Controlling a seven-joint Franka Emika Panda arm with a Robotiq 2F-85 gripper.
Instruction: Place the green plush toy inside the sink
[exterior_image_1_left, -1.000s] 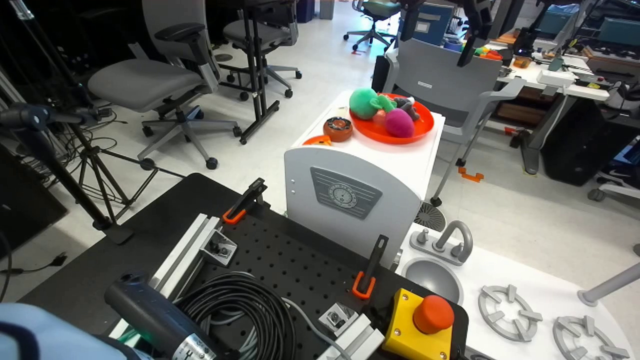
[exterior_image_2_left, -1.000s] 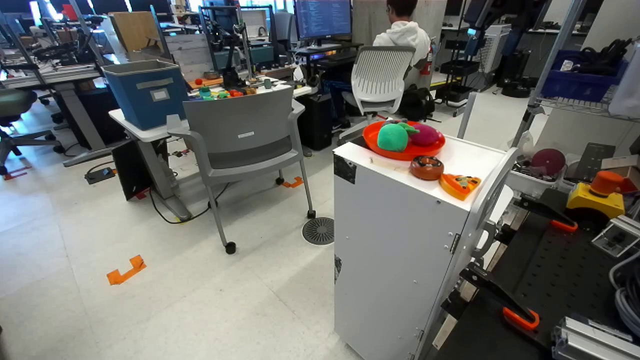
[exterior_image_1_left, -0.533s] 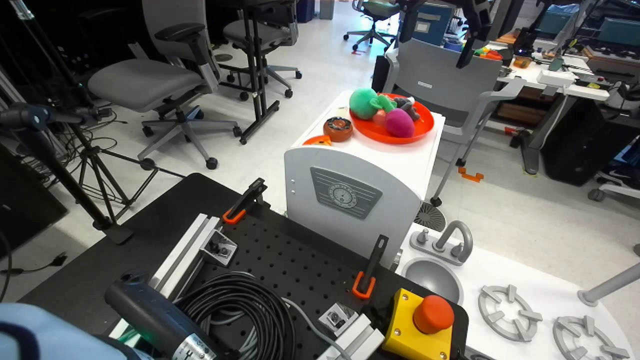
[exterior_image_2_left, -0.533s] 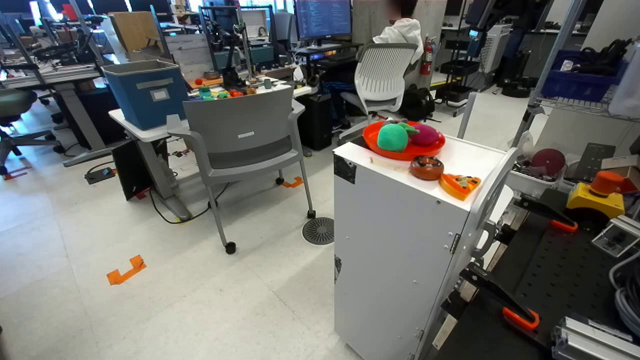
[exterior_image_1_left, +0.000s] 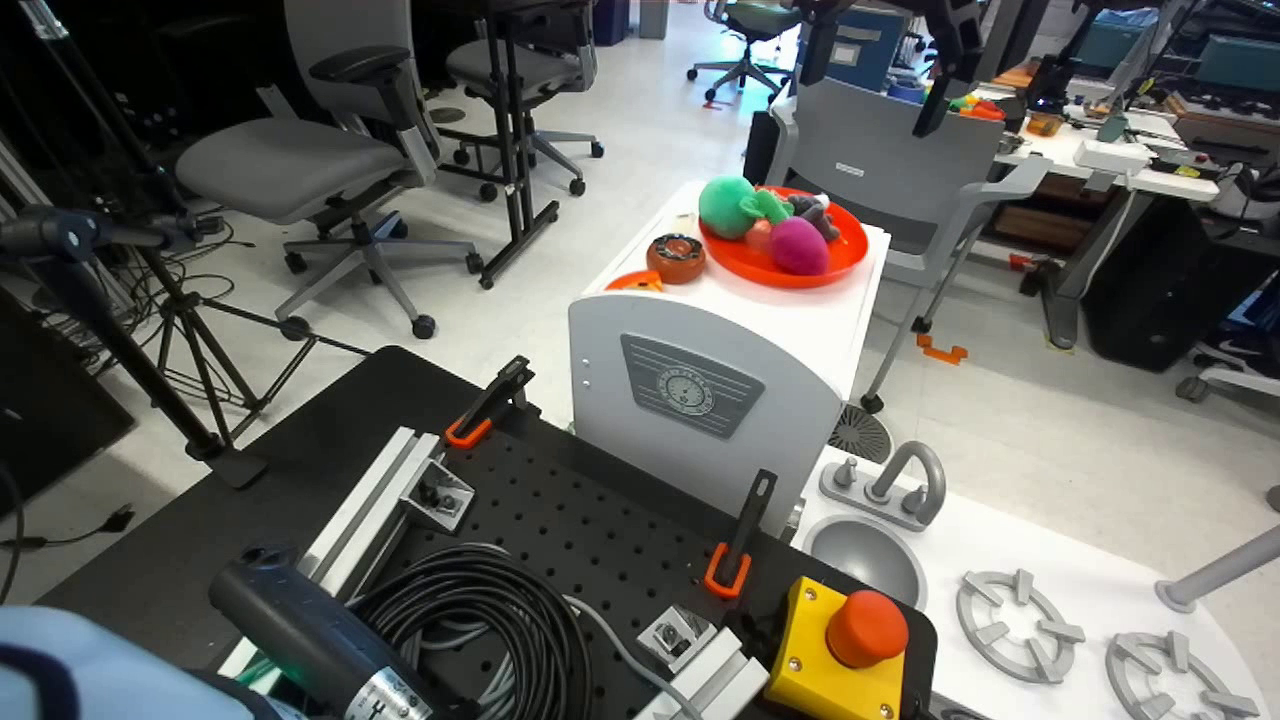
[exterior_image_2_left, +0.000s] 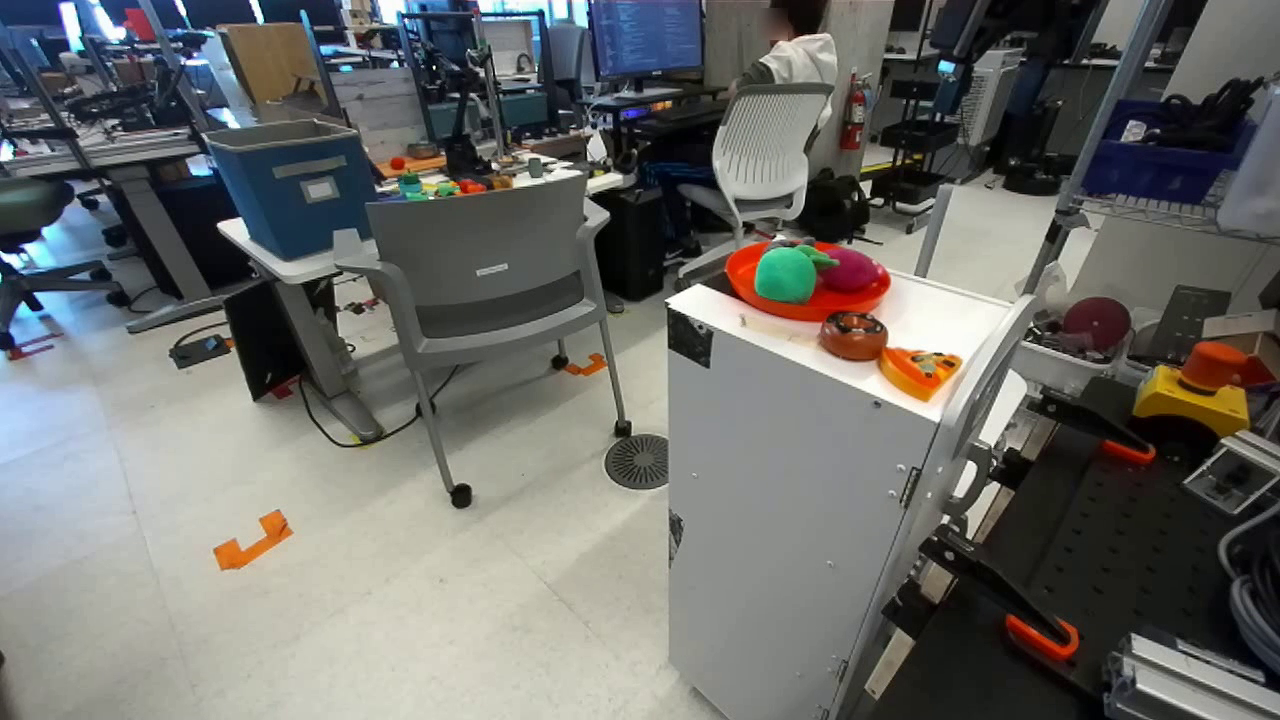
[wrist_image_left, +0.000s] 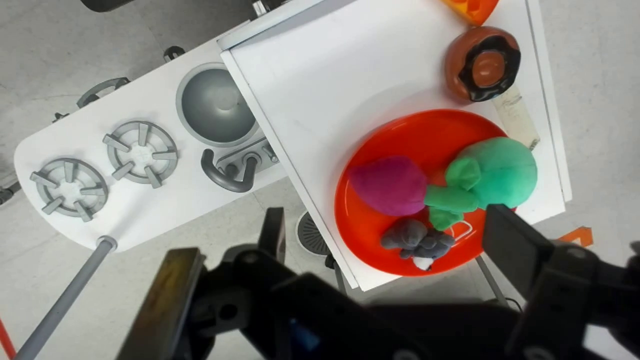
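Observation:
The green plush toy (wrist_image_left: 502, 170) lies in a red-orange dish (wrist_image_left: 425, 130) on the white cabinet top. It also shows in both exterior views (exterior_image_1_left: 727, 207) (exterior_image_2_left: 786, 275). Its leafy stem touches or nearly touches the magenta ball (wrist_image_left: 392, 186) beside it. My gripper (wrist_image_left: 386, 220) is open with nothing between its fingers. In the wrist view the right fingertip overlaps the toy's near edge, but in an exterior view the gripper (exterior_image_1_left: 875, 90) hangs apart, above and behind the dish. The grey sink (wrist_image_left: 215, 102) is a round empty basin, lower beside the cabinet; it also shows in an exterior view (exterior_image_1_left: 868, 560).
A small grey plush (wrist_image_left: 420, 242) lies in the dish. A brown donut (wrist_image_left: 484, 65) and an orange wedge (exterior_image_2_left: 920, 372) stand near it. The faucet (wrist_image_left: 232, 172) arches beside the sink. A curved grey panel (exterior_image_1_left: 700, 390) rises at the cabinet's edge. Burners (exterior_image_1_left: 1020, 625) adjoin the sink.
The gripper has shifted at most very slightly about a second ago and now hangs still. The toys and dish have not moved. The seated person in the background has turned.

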